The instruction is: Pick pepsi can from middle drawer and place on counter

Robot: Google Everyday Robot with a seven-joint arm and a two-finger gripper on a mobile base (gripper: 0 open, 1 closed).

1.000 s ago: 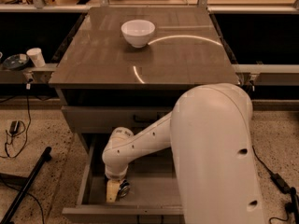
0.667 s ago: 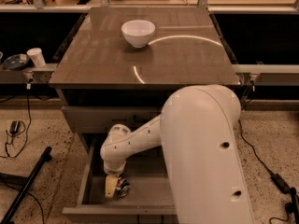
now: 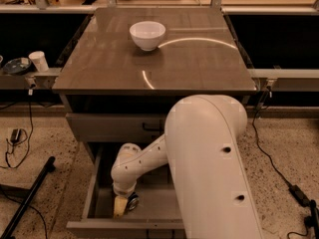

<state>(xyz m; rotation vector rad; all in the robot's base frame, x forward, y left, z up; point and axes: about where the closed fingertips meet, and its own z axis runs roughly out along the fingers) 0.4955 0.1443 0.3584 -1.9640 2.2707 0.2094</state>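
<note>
Gripper (image 3: pixel 121 206) down in open middle drawer (image 3: pixel 151 209), touching pepsi can (image 3: pixel 132 202) on drawer floor; cannot tell whether it grips the can; lifting out and placing on tabletop (image 3: pixel 189 63) remain.

Gripper (image 3: pixel 119 206): pale cream-yellow, low inside the drawer (image 3: pixel 149 209) (grey-brown, plain bottom, no pattern). Can (image 3: pixel 132 201) just right of the gripper: dark, with a silver glint at its end. Arm (image 3: pixel 209 173) above the gripper: glossy white, small dark holes. Counter (image 3: pixel 109 68) well beyond the gripper: glossy grey-brown, faint tile lines, bright curved reflections. Bowl (image 3: pixel 147 35): plain white. Floor (image 3: pixel 45 138): speckled beige.
</note>
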